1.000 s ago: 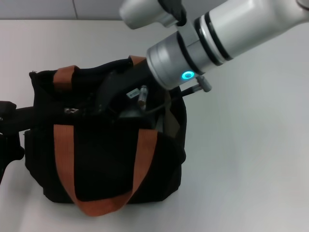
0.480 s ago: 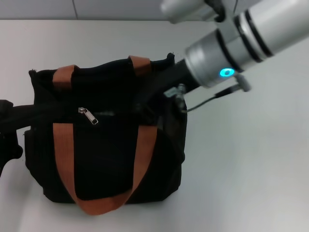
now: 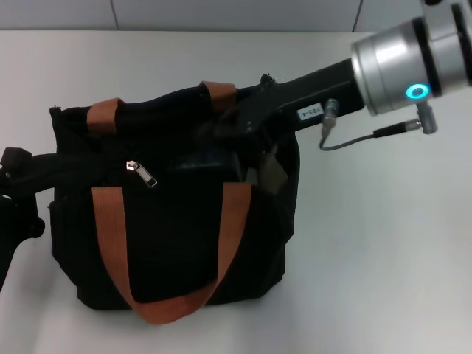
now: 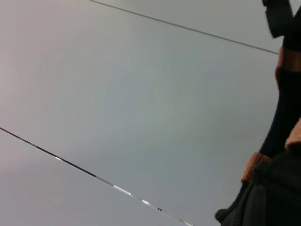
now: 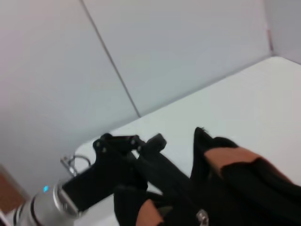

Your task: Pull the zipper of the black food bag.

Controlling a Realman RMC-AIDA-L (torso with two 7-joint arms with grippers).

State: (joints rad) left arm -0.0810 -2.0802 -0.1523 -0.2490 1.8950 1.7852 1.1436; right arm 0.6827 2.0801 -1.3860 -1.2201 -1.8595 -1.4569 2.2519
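The black food bag (image 3: 169,243) stands on the white table with its orange-brown straps draped over the front. Its zipper (image 3: 142,174), a small silver tab, lies near the left end of the top zip track, and no gripper touches it. My right gripper (image 3: 230,124) reaches in from the upper right and rests at the bag's top rim near the back right strap, its tip lost against the black fabric. My left gripper (image 3: 21,177) is pressed to the bag's left end at the picture edge. The right wrist view shows the left gripper (image 5: 129,143) beside the bag (image 5: 244,183).
White table (image 3: 383,258) stretches to the right of and in front of the bag. A grey cable (image 3: 354,140) loops under the right arm's wrist. A pale panelled wall (image 4: 117,94) stands behind the table.
My right arm has drawn back to the right, out of the middle of the bag's top, uncovering the zipper tab. The bag has shifted slightly to the right.
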